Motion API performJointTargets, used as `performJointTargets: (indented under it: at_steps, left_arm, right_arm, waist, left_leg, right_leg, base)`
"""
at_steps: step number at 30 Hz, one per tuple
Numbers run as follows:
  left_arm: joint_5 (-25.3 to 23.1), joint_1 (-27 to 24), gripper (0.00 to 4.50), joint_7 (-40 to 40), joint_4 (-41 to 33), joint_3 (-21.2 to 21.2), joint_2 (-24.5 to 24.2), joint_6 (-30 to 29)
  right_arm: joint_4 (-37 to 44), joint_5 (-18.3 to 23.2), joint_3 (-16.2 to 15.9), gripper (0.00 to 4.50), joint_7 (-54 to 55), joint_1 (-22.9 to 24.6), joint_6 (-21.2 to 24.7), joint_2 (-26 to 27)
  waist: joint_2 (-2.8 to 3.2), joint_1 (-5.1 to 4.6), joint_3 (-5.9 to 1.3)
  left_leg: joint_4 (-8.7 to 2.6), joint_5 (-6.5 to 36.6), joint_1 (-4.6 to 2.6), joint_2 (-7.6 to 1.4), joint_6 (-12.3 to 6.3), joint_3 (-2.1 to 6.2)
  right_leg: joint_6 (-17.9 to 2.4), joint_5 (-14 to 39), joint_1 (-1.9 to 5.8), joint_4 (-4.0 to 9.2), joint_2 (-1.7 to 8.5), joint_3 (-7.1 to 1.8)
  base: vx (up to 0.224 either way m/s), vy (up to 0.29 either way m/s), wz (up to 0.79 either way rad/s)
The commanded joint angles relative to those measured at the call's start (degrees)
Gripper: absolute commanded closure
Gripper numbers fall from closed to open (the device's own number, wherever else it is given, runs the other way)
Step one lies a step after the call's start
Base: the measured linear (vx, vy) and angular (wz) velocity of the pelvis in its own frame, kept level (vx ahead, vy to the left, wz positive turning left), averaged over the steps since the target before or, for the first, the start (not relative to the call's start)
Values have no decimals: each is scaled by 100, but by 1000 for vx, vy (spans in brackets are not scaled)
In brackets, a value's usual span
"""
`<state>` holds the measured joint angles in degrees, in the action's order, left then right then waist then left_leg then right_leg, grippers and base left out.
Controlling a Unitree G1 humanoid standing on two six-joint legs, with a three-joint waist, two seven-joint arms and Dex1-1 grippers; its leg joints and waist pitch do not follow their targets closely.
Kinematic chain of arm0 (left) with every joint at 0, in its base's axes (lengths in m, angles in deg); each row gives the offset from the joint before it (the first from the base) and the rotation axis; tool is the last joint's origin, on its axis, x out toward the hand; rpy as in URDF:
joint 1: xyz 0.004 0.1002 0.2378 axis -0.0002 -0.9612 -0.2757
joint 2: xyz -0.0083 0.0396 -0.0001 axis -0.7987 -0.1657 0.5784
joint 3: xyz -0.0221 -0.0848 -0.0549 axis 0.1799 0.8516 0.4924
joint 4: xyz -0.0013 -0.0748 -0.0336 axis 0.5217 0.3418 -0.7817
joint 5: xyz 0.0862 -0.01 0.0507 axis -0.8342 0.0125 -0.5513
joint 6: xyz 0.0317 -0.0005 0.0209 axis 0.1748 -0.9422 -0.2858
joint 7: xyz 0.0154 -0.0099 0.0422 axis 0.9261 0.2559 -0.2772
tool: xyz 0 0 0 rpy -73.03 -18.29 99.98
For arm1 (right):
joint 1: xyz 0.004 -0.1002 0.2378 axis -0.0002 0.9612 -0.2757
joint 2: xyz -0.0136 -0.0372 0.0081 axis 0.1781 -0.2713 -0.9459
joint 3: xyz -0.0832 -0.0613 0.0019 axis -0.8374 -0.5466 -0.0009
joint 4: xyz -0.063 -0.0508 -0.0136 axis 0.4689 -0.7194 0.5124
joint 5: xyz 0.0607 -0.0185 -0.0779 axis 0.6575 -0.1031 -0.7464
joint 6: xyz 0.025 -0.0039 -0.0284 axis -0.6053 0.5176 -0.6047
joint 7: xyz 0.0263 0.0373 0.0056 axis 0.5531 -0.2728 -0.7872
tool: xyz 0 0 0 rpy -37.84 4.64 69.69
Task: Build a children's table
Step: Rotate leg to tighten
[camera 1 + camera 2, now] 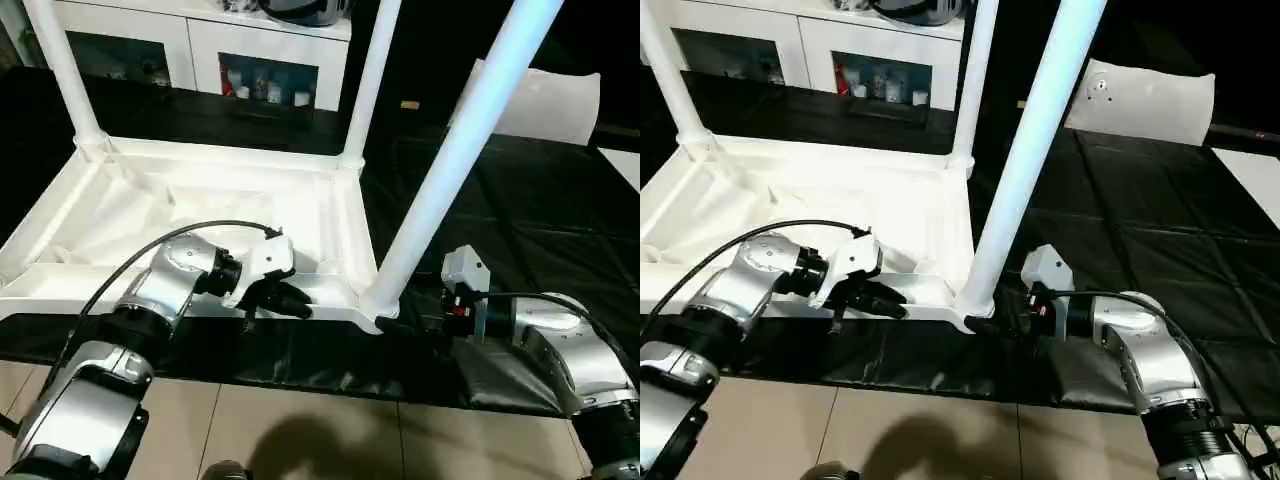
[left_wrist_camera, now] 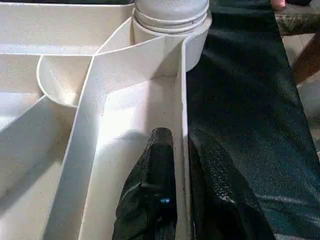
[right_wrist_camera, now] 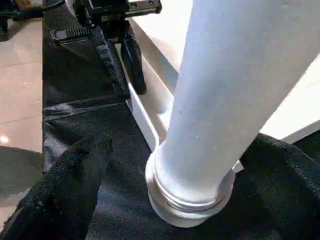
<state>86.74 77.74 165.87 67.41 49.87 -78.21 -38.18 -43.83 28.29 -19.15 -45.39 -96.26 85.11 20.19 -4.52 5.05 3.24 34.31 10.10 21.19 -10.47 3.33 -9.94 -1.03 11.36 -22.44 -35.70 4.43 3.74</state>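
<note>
The white tabletop [image 1: 200, 215] lies upside down on the black mat, ribs facing up. Three white legs stand in its corner sockets: one at the far left [image 1: 65, 70], one at the far right [image 1: 368, 80] and one at the near right [image 1: 455, 150]. My left gripper [image 1: 290, 300] is shut on the tabletop's near rim [image 2: 181, 125], with one finger [image 2: 160, 165] inside the wall and the other outside. My right gripper [image 1: 400, 322] is open at the base of the near right leg [image 3: 225, 100], one finger [image 3: 65, 185] on each side of the socket.
Under everything is a black mat [image 1: 520, 200], and its front edge meets a tiled floor [image 1: 300, 430]. A white pillow-like block [image 1: 545, 100] lies at the back right. A white cabinet [image 1: 200, 40] stands behind. The corner of a flat white strip [image 1: 625, 165] shows at the right edge.
</note>
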Motion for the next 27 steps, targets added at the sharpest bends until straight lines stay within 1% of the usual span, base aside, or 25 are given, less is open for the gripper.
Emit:
performJointTargets:
  at_steps: [1, 2, 3, 4, 5, 6, 8, 9, 10, 11, 16, 17, 18, 19, 20, 23, 24, 25, 27]
  left_arm:
    - [67, 70, 393, -193, 62, -11, 179, -65]
    - [38, 86, 393, -245, 79, -16, 205, -69]
    - [38, 86, 393, -245, 79, -16, 205, -69]
    - [-26, 112, 393, -345, 120, -32, 226, -25]
    - [-235, 228, 375, -756, 307, -52, 276, 61]
    - [-235, 228, 365, -756, 307, -52, 276, 61]
    - [-312, 289, 354, -919, 386, -47, 296, 19]
    - [-321, 298, 354, -944, 389, -42, 296, 14]
    - [-305, 320, 344, -972, 367, -15, 312, -55]
    - [-302, 324, 326, -978, 362, -10, 315, -68]
    - [-238, 348, 326, -943, 80, 31, 349, -378]
    - [-238, 348, 326, -942, 74, 31, 349, -383]
    - [-228, 359, 326, -943, -20, 40, 373, -523]
    - [-228, 359, 326, -943, -20, 40, 373, -523]
    - [-235, 377, 326, -978, -101, 40, 403, -665]
    - [-260, 401, 326, -984, -162, 12, 452, -858]
    - [-262, 382, 326, -906, -179, -34, 474, -905]
    - [-260, 366, 326, -844, -187, -65, 487, -927]
    - [-258, 340, 326, -775, -211, -105, 496, -960]
  right_arm:
    - [-50, -26, -14, 0, -41, -92, -63, -26]
    - [-60, -32, -16, 0, -42, -96, -72, -23]
    - [-60, -32, -16, 0, -42, -96, -72, -23]
    - [-71, -38, -16, 0, -43, -102, -79, -21]
    - [-64, -49, -19, 0, -33, -99, -85, -16]
    - [-64, -49, -19, 0, -33, -99, -85, -16]
    - [-47, -46, -30, 0, -27, -83, -97, -22]
    - [-41, -44, -34, 0, -28, -78, -99, -24]
    - [-36, -41, -37, 0, -29, -72, -102, -27]
    - [-36, -40, -37, 0, -29, -71, -102, -27]
    - [-49, -48, -55, 0, -37, -66, -123, -28]
    - [-50, -48, -55, 0, -37, -66, -123, -28]
    - [-67, -52, -58, 0, -37, -75, -134, -25]
    - [-67, -52, -58, 0, -37, -75, -134, -25]
    - [-80, -55, -62, 0, -39, -82, -144, -23]
    - [-102, -60, -76, 0, -42, -94, -157, -21]
    - [-113, -67, -86, 0, -47, -98, -169, -20]
    - [-120, -72, -93, 0, -51, -100, -176, -20]
    - [-133, -83, -100, 0, -49, -102, -190, -19]
  waist:
    - [13, -41, -338]
    - [11, -39, -342]
    - [11, -39, -342]
    - [27, -37, -341]
    - [29, -40, -335]
    - [25, -36, -329]
    - [22, -32, -317]
    - [22, -32, -317]
    - [17, -29, -311]
    - [19, -28, -318]
    - [18, -36, -317]
    - [32, -32, -323]
    - [24, -38, -322]
    - [29, -35, -323]
    - [26, -36, -326]
    - [23, -42, -334]
    - [12, -39, -339]
    - [15, -38, -336]
    - [12, -37, -339]
  left_leg:
    - [-450, 1528, -103, -320, -109, 87]
    - [-446, 1473, -100, -318, -133, 83]
    - [-446, 1473, -100, -318, -133, 83]
    - [-446, 1442, -94, -314, -150, 82]
    - [-443, 1486, -97, -310, -153, 78]
    - [-442, 1530, -109, -308, -145, 75]
    - [-444, 1703, -123, -311, -94, 89]
    - [-444, 1703, -123, -311, -94, 89]
    - [-452, 1745, -128, -313, -88, 94]
    - [-455, 1733, -124, -318, -87, 100]
    - [-466, 1705, -109, -321, -95, 103]
    - [-467, 1705, -116, -328, -89, 104]
    - [-470, 1695, -115, -332, -89, 103]
    - [-469, 1682, -110, -328, -97, 104]
    - [-467, 1648, -108, -332, -103, 103]
    - [-462, 1564, -100, -328, -134, 97]
    - [-461, 1489, -95, -328, -163, 92]
    - [-459, 1444, -95, -325, -187, 87]
    - [-456, 1415, -94, -323, -209, 84]
  right_leg:
    - [-979, 1758, 200, 533, 452, -288]
    - [-1011, 1641, 204, 524, 450, -288]
    - [-1011, 1641, 204, 524, 450, -288]
    - [-1031, 1577, 211, 516, 448, -289]
    - [-1022, 1650, 207, 536, 446, -285]
    - [-1001, 1736, 195, 551, 443, -283]
    - [-928, 2095, 189, 581, 458, -278]
    - [-928, 2095, 189, 581, 458, -278]
    - [-885, 2210, 185, 602, 464, -277]
    - [-870, 2210, 188, 598, 467, -276]
    - [-908, 2094, 194, 583, 460, -273]
    - [-931, 2048, 193, 581, 467, -277]
    - [-954, 1997, 194, 570, 462, -275]
    - [-964, 1973, 196, 571, 463, -274]
    - [-996, 1896, 202, 564, 468, -275]
    - [-1029, 1742, 212, 552, 464, -275]
    - [-1052, 1643, 220, 545, 462, -274]
    - [-1071, 1585, 220, 544, 461, -273]
    - [-1070, 1565, 224, 546, 461, -273]
  base:
    - [0, 0, 0]
    - [0, 0, 0]
    - [0, 0, 0]
    - [0, 0, 0]
    - [0, 0, 0]
    - [0, 0, 0]
    - [0, 0, 0]
    - [0, 0, 0]
    - [0, 0, 0]
    - [0, 0, 0]
    - [0, 0, 0]
    - [0, 0, 0]
    - [0, 0, 0]
    - [0, 0, 0]
    - [0, 0, 0]
    - [0, 0, 0]
    - [0, 0, 0]
    - [0, 0, 0]
    - [0, 0, 0]
